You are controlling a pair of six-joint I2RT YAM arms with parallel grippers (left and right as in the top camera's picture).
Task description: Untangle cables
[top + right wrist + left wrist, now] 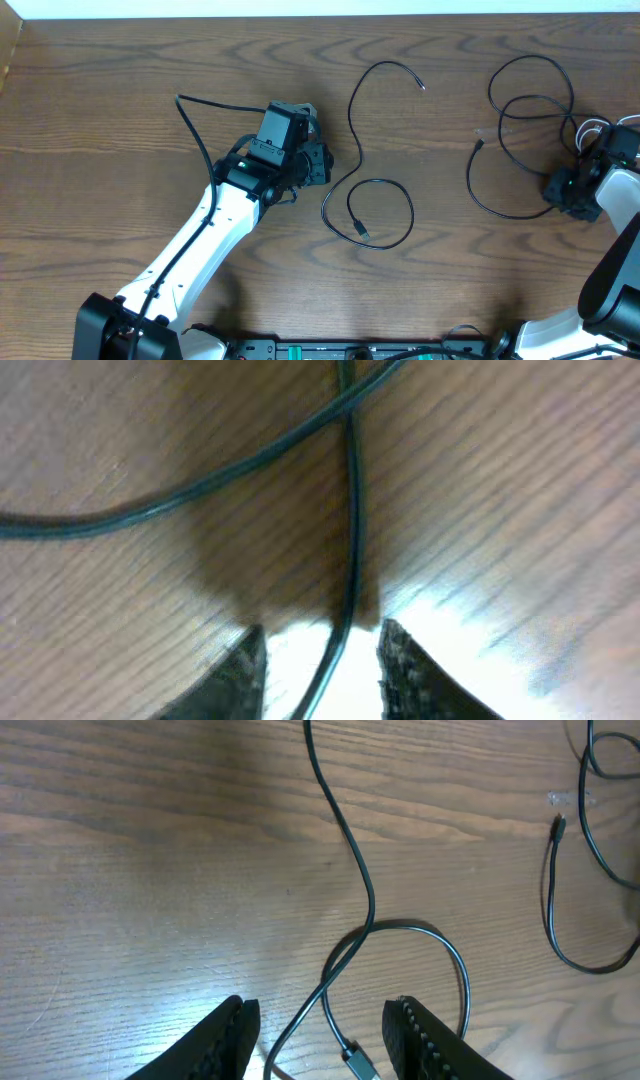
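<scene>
Both part-open — left hand (325, 1040) well above the cables, right hand (322, 670) straddling one (350, 510).

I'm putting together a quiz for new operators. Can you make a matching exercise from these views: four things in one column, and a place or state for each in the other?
Things
1. left gripper
2. right gripper
3. middle black cable
4. white cable

Places or states
A. only a small bit shows, by the right edge of the table
B. fingers apart, one black strand running between them
C. forms one loop near the table's centre
D. fingers apart, well above the cables

Pairs: 1-D, 2-B, 3-C, 4-A
</scene>
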